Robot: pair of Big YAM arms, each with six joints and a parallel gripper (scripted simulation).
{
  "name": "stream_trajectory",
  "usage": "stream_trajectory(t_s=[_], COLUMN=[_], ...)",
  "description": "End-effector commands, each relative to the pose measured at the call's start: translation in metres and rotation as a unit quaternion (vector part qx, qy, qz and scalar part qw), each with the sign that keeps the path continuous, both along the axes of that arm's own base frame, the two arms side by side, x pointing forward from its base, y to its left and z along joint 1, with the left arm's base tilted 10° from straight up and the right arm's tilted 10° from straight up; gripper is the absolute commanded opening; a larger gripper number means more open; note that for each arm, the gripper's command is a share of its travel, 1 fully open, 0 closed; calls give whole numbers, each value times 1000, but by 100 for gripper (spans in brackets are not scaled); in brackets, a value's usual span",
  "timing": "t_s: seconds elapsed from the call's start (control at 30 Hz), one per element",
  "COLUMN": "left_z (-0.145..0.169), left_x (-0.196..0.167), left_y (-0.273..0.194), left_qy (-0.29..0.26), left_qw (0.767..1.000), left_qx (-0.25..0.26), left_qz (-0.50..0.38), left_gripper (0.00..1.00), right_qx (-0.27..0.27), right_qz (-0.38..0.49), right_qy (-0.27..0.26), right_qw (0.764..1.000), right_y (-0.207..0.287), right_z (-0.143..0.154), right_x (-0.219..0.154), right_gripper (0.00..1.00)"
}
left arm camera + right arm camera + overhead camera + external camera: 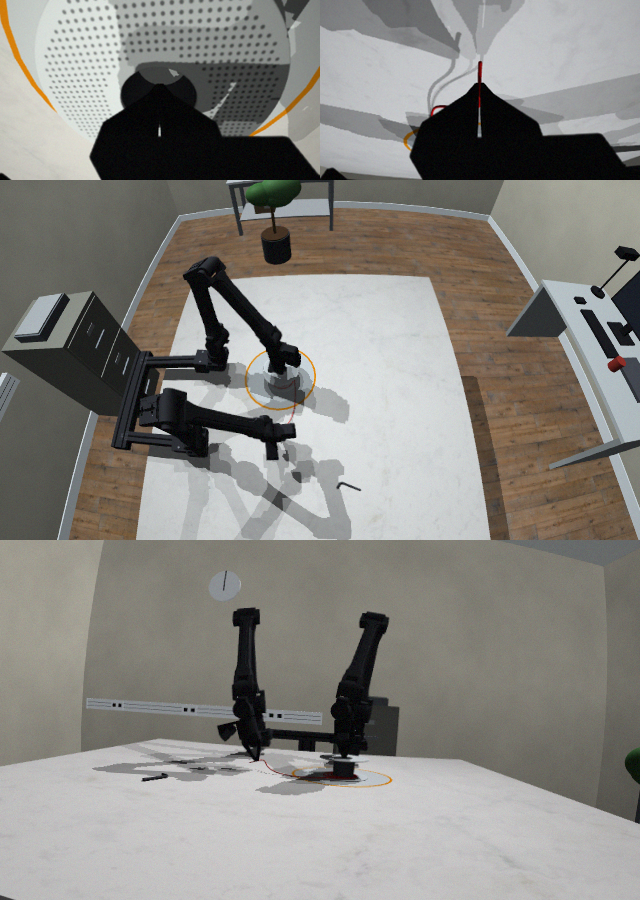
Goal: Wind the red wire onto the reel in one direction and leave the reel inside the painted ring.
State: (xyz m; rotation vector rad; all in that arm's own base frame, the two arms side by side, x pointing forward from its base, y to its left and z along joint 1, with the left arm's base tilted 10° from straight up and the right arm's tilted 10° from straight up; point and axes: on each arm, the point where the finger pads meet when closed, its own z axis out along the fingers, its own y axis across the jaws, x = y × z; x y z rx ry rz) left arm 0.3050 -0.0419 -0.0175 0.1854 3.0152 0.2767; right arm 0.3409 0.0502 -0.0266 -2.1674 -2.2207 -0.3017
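Currently, the ring (315, 377) (391, 780) (16, 58) (405, 141) surrounds the flat reel (272, 379) (344, 769) (80, 72). My left gripper (276, 370) (344, 755) (159, 89) is closed on nothing at its hub; my right gripper (286, 426) (257, 759) (479, 88) pinches the wire (295, 400) (272, 769) (480, 72). I judge this mid-winding: next, turn the reel one way, keeping light tension.

the left gripper (277, 369) (344, 755) (159, 89), its fingers together, blocks the way down onto the middle of the reel (273, 379) (344, 768) (80, 60). to the right, the red wire (295, 400) (275, 770) (480, 72) bars a low sweep between reel and right gripper (286, 425) (256, 759) (479, 88). a hand could pass on the reel's far side; a bent black rod (348, 485) (155, 777) obstructs farther right.
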Motion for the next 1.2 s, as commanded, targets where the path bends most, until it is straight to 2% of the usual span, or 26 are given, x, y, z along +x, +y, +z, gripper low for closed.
stream_trajectory(t_s=[0.0,0.03,0.17,0.23,0.3,0.6,0.87,1.17], left_z=[11,12,12,12,12,12,10,2], left_x=[24,25,25,25,25,25,18,-8], left_y=[-10,-10,-10,-10,-10,-10,-8,2], left_qy=[24,30,45,45,45,45,45,45], left_qw=[985,980,957,957,957,957,957,957], left_qx=[6,8,11,11,11,11,11,11], left_qz=[-171,-198,-287,-287,-287,-287,-287,-287], left_gripper=[0,0,14,21,21,52,52,52], right_qx=[1,1,0,0,0,3,3,3], right_qz=[-3,-3,-2,-2,-2,-3,-3,-3], right_qy=[-10,-10,-9,-9,-9,-11,-11,-11], right_qw=[1000,1000,1000,1000,1000,1000,1000,1000], right_y=[-3,-3,-3,-3,-3,-12,-12,-12], right_z=[8,8,9,10,10,14,14,14], right_x=[7,7,7,8,8,9,9,9], right_gripper=[0,0,0,0,0,0,0,0])
